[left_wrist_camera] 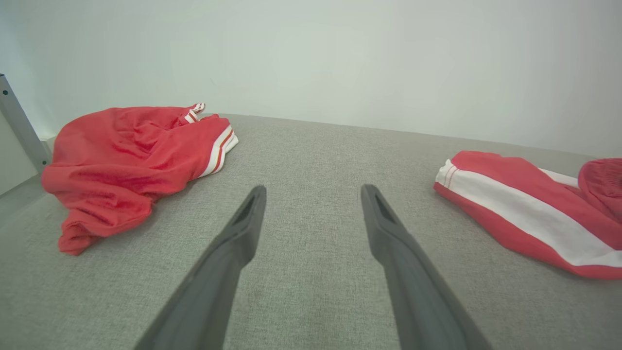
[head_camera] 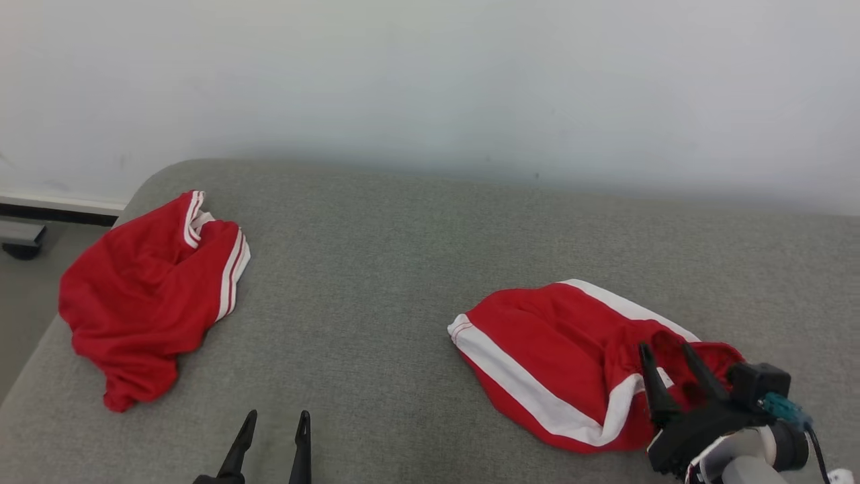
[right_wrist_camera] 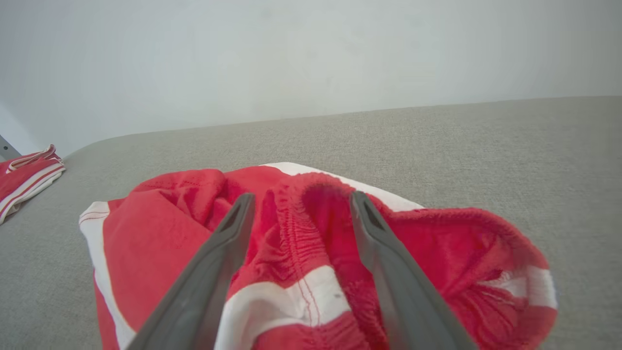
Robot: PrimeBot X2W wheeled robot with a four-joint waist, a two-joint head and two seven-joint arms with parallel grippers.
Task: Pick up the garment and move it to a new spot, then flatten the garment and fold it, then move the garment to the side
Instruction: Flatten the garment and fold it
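- The garment [head_camera: 557, 356], a pair of red shorts with a broad white side stripe, lies crumpled on the grey padded surface [head_camera: 403, 255], towards its right side and nearer the front edge than the back
- Its gathered elastic waistband [right_wrist_camera: 291, 233] is bunched up at the end closest to the right edge, with the striped leg stretching away towards the middle of the surface
- The right gripper [head_camera: 665, 348] hangs over that waistband end with its two dark fingers spread wide; it has hold of nothing
- In the right wrist view the waistband folds sit between the parted fingers; whether the tips touch the cloth I cannot tell
- The left gripper [head_camera: 278, 415] is at the front edge, left of the middle, with its fingers likewise parted and empty, above bare grey fabric
- It is well apart from both pieces of clothing
- A second red garment [head_camera: 144, 296], with thin white and red stripes along its hem, lies heaped by the back left corner, part of it reaching the left edge
- A pale wall [head_camera: 430, 81] rises behind the back edge
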